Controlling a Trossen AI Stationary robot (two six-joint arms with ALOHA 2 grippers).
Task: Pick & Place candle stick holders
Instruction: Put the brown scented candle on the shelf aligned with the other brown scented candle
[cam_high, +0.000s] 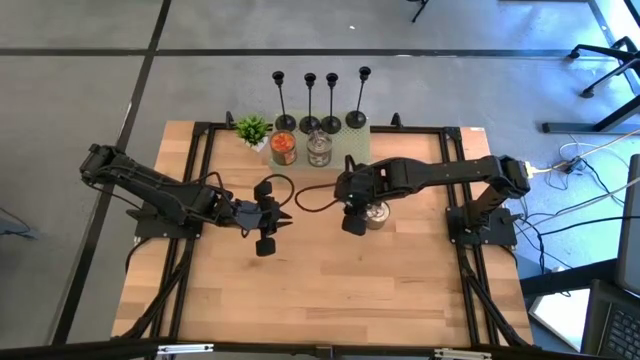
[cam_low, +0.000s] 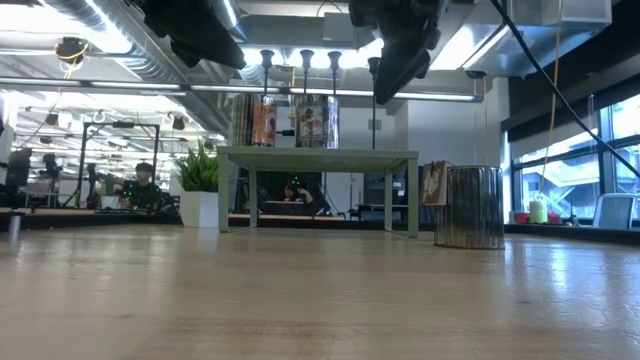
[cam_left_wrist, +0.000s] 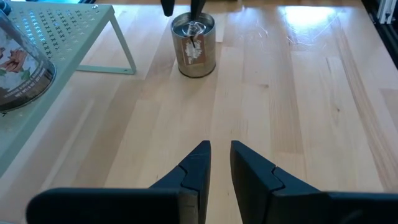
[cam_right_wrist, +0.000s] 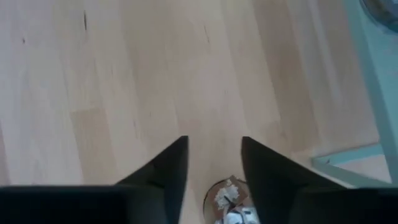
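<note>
Up high, the camera saw the whole wooden table (cam_high: 330, 290) and four black candle stick holders (cam_high: 320, 100) in a row on the back part of a pale green shelf (cam_high: 335, 140). Only that view showed all four bases. The low view showed their cup tops (cam_low: 306, 57) and parts of their stems poking up above the shelf (cam_low: 318, 153), with two jars on it, and people sitting far back in the room.

On the shelf stood an orange jar (cam_high: 283, 148) and a silver jar (cam_high: 318, 150), next to a small green plant (cam_high: 252, 130). A third silver jar (cam_high: 375, 214) sat on the table wood.

The right gripper (cam_high: 354, 222) hung just above that silver jar, touching nothing. Its fingers (cam_right_wrist: 168, 171) were spread a little, with the jar's top (cam_right_wrist: 227, 199) showing between them.

The left gripper (cam_high: 266, 236) hovered over the middle of the table, away from the candle stick holders. Its fingers (cam_left_wrist: 196, 168) were nearly together, with only a thin gap, and held nothing.

The jar's paper label (cam_left_wrist: 191, 53) could not be read.
</note>
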